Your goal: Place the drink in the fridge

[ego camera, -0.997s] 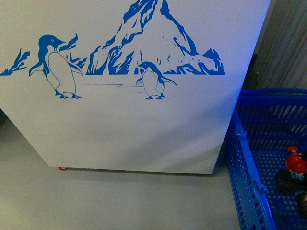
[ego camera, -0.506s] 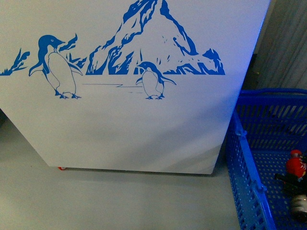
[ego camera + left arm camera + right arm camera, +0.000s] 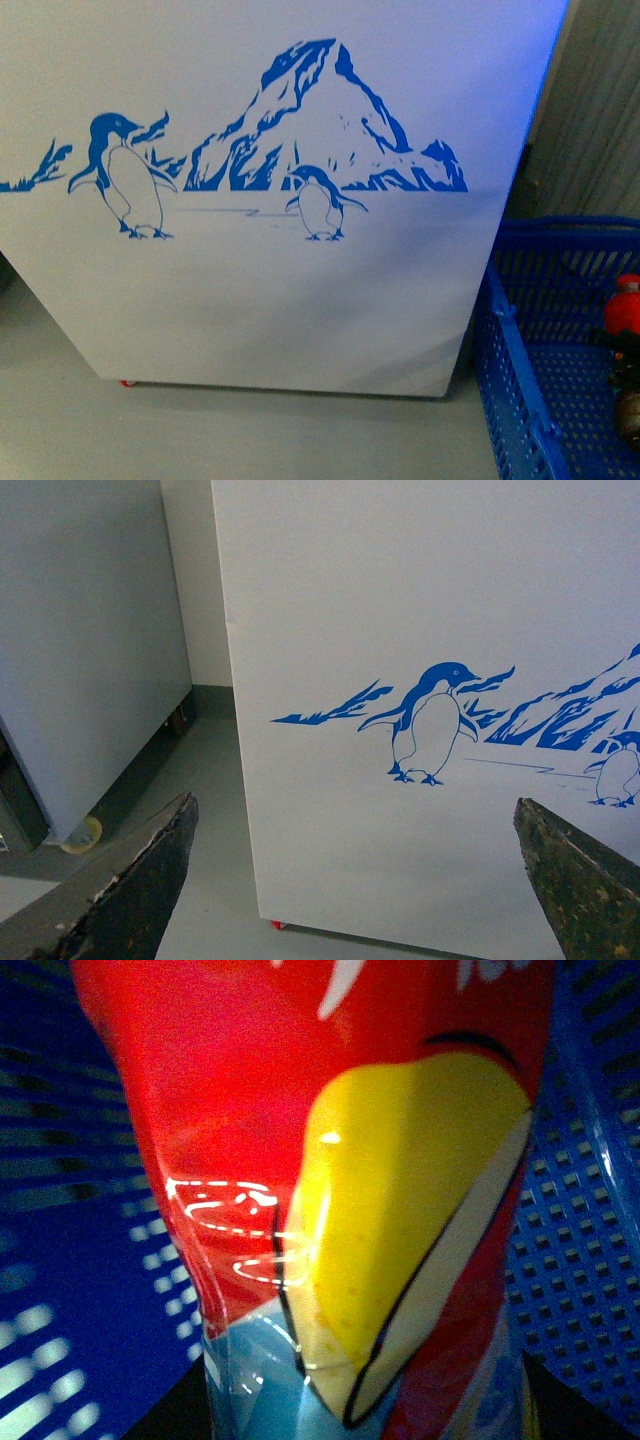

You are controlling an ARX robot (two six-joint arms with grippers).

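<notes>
Gripping the upright drink (image 3: pixel 622 304), the right claw (image 3: pixel 627 346) hangs over the basket (image 3: pixel 515 385), right of the fridge (image 3: pixel 300 320). Its top must lie up and leftward, out of view. Facing the fridge, the left claw (image 3: pixel 352 815) gapes wide, empty. The drink sits higher than a second ago.

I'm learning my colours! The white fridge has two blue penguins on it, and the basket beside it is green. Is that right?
Almost. The basket is blue, not green, as the front view shows. The rest holds: the white fridge has two blue penguins on it, and the basket is beside it.
</notes>
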